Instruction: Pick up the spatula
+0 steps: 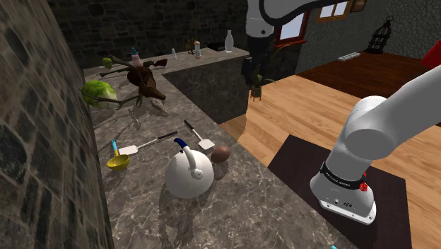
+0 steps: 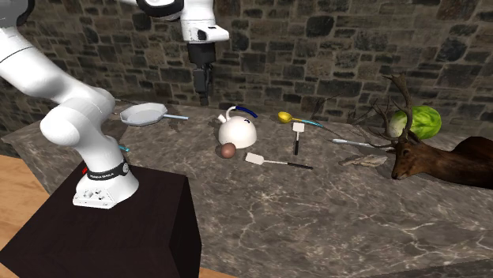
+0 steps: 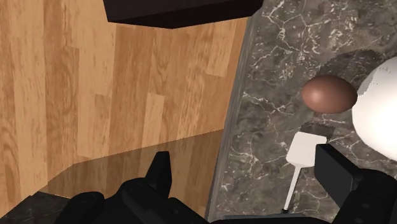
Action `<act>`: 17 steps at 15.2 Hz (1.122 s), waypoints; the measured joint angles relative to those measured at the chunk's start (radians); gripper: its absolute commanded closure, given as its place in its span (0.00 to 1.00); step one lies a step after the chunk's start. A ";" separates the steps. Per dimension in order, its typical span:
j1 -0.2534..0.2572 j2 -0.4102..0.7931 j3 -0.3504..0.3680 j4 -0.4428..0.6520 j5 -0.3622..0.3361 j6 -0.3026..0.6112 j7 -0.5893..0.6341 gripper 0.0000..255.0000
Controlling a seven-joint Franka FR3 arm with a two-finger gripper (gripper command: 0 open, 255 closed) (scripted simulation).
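The black gripper [image 3: 245, 162] hangs with its fingers spread apart, holding nothing. The spatula [image 3: 301, 151] lies flat on the marble counter [image 3: 273, 57] just beside the white kettle [image 3: 382, 108], near a brown egg [image 3: 329, 94].

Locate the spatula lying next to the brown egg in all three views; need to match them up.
Shoulder view: spatula near centre, head beside the egg, handle pointing up-left.
Second exterior view: spatula near centre, head just right of the egg, handle running right.
Wrist view: spatula, white head close to the egg.
Shared landmark: white kettle beside the egg.
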 measured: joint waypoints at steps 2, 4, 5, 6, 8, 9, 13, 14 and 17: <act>0.002 0.046 0.012 -0.019 0.008 0.066 0.032 0.00; 0.001 0.113 0.021 -0.016 0.012 0.132 0.060 0.00; 0.002 0.142 0.028 -0.014 0.015 0.160 0.076 0.00; 0.002 0.180 0.034 -0.007 0.017 0.193 0.092 0.00; 0.001 0.245 0.041 0.003 0.018 0.249 0.118 0.00; 0.002 0.276 0.048 0.008 0.019 0.277 0.135 0.00; 0.000 0.417 0.061 0.054 0.014 0.376 0.188 0.00; 0.003 0.462 0.067 0.080 0.010 0.397 0.208 0.00; 0.005 0.571 0.074 0.126 0.000 0.462 0.251 0.00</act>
